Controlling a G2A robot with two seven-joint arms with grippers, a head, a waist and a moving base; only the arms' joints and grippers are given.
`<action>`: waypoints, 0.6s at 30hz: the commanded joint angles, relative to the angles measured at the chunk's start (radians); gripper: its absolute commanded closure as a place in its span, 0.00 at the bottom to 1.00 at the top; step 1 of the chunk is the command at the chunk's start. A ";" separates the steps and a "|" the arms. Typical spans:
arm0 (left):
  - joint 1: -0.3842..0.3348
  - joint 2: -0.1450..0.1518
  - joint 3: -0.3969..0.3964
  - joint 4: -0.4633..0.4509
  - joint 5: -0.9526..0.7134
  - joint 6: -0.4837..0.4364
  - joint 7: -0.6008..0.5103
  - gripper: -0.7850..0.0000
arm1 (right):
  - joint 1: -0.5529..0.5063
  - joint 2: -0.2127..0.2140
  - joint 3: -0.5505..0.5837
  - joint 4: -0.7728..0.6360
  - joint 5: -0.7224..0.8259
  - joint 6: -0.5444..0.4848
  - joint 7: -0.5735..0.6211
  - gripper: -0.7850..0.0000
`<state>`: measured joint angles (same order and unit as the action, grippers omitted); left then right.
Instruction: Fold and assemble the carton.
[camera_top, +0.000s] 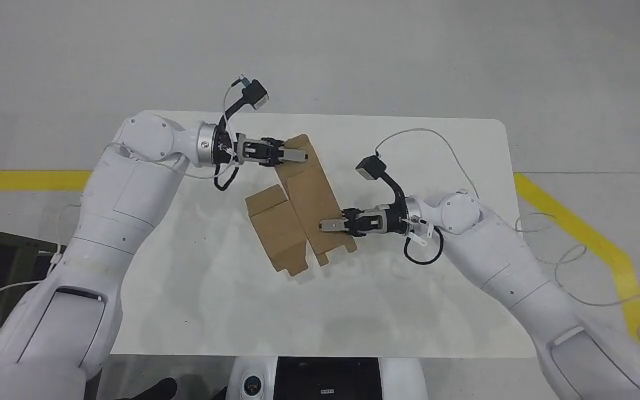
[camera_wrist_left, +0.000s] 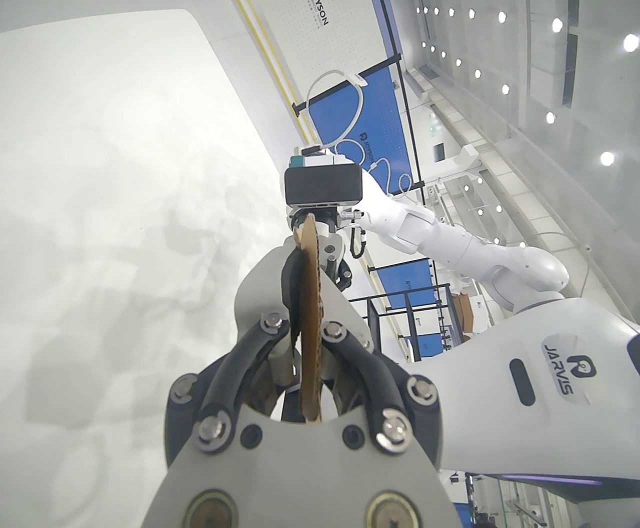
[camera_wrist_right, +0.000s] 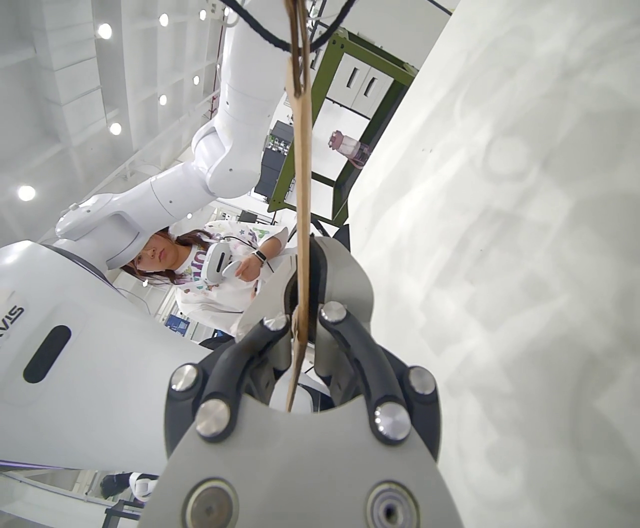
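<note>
Carton (camera_top: 298, 205) still flat, held over table (camera_top: 200, 310) middle. Left jaws pinch its edge nearer table's far side; right jaws pinch its edge nearer table's right end. Risk: uneven pull or twist tears thin board, or board slips from one pinch.
</note>
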<state>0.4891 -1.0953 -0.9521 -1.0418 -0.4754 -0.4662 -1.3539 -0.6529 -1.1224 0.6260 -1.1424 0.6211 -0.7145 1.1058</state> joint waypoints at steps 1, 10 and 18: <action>-0.002 0.000 -0.008 0.005 -0.024 0.005 -0.005 0.00 | 0.003 0.002 -0.008 0.002 0.008 -0.006 -0.006 1.00; -0.021 0.015 -0.085 0.061 -0.089 -0.001 0.006 0.00 | 0.002 0.019 0.006 0.028 0.125 0.005 0.005 1.00; 0.021 0.028 -0.110 0.026 -0.032 -0.011 0.038 0.00 | -0.006 0.014 0.063 0.122 0.215 0.026 0.010 1.00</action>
<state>0.5014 -1.0683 -1.0616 -1.0069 -0.5162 -0.4746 -1.3189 -0.6601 -1.1059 0.6861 -1.0289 0.8391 -0.6908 1.1227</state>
